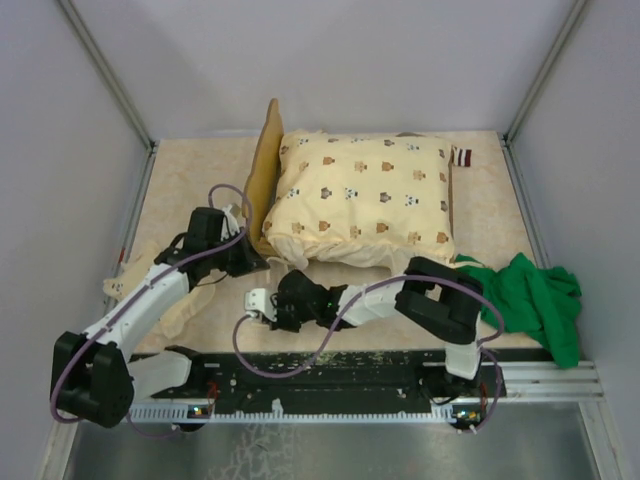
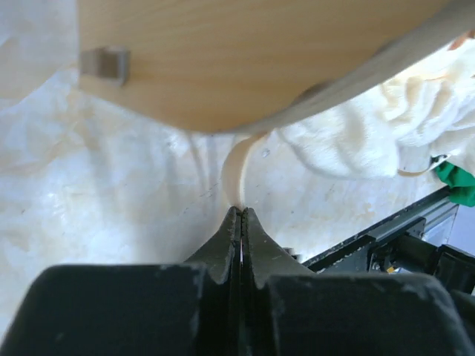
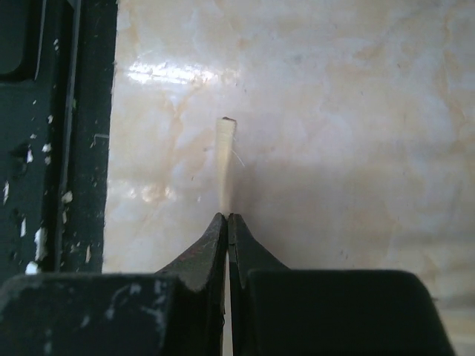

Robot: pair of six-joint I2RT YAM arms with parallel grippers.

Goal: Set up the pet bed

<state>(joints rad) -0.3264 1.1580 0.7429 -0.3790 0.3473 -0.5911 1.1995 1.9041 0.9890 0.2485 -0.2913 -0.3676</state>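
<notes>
Left wrist: jaws pinch cream strap (image 2: 236, 174) just before the pet bed (image 2: 223, 59).

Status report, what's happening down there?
Left end effector shut on cream strap, right end effector shut on second strap. Bed frame under pillow. Green cloth off right.

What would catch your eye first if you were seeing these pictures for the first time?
The large cream animal-print pillow covers the pet bed at the back centre, and a bright green cloth lies crumpled at the near right. The left end effector and right end effector are each shut on a thin cream strip.
</notes>
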